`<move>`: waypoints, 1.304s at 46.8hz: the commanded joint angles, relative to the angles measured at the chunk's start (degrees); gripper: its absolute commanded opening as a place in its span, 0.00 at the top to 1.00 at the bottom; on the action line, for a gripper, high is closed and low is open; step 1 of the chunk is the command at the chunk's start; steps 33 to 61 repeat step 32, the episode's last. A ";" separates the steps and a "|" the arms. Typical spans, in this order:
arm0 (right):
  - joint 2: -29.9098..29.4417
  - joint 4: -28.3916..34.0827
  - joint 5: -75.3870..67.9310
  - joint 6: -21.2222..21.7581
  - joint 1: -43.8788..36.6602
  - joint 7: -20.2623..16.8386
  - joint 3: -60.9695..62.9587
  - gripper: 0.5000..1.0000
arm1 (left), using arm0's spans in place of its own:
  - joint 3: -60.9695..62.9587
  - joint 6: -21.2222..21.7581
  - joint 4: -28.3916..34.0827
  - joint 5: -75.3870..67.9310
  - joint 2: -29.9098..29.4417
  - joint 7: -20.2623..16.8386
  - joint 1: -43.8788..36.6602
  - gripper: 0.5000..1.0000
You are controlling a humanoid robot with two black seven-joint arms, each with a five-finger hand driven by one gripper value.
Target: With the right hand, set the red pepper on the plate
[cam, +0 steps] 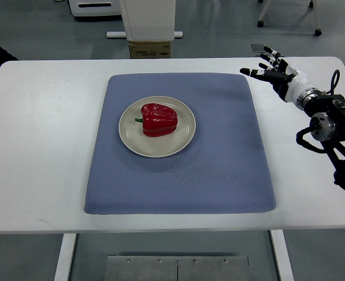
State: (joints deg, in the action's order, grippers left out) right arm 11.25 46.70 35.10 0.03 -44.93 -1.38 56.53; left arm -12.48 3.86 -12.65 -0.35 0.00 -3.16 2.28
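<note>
A: Left to right. Far left edge, a dark shape, cut off; can't say what it is. No left arm showing. White bench (pixel 38 146), blue mat (pixel 219 170) across its middle.

B: The pepper?

A: Red pepper (pixel 159 119) lies on the cream plate (pixel 184 140), near the plate's centre, green stem pointing left. Plate sits on the mat's left-of-centre part.

B: And the right hand?

A: Right hand (pixel 272 69) at the far right of the bench, just past the mat's far right corner, well apart from the plate. Fingers spread, holding nothing.

B: Step?

A: I judge the placing done; the pepper is already where the task wants it. What's left looks like drawing the arm clear, nothing delicate.

B: Gaps?

A: Right forearm runs off the right edge. Fingertips are small and dark; exact curl is hard to read. Beyond the bench, a white stand base and a cardboard box, both partly cut off.
</note>
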 commanded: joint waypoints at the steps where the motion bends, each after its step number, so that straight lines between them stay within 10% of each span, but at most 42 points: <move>1: -0.09 0.05 -4.24 0.06 0.81 1.99 0.77 0.00 | 0.00 0.00 0.00 0.00 0.00 0.00 0.01 0.00; 12: -0.26 0.05 -7.24 0.06 2.74 13.68 -0.02 0.00 | 0.00 0.00 0.00 0.00 0.00 0.00 0.01 0.00; 61: -1.76 -0.12 -7.42 0.06 5.38 13.86 -4.15 0.00 | 0.00 0.00 0.00 0.00 0.00 0.00 0.01 0.00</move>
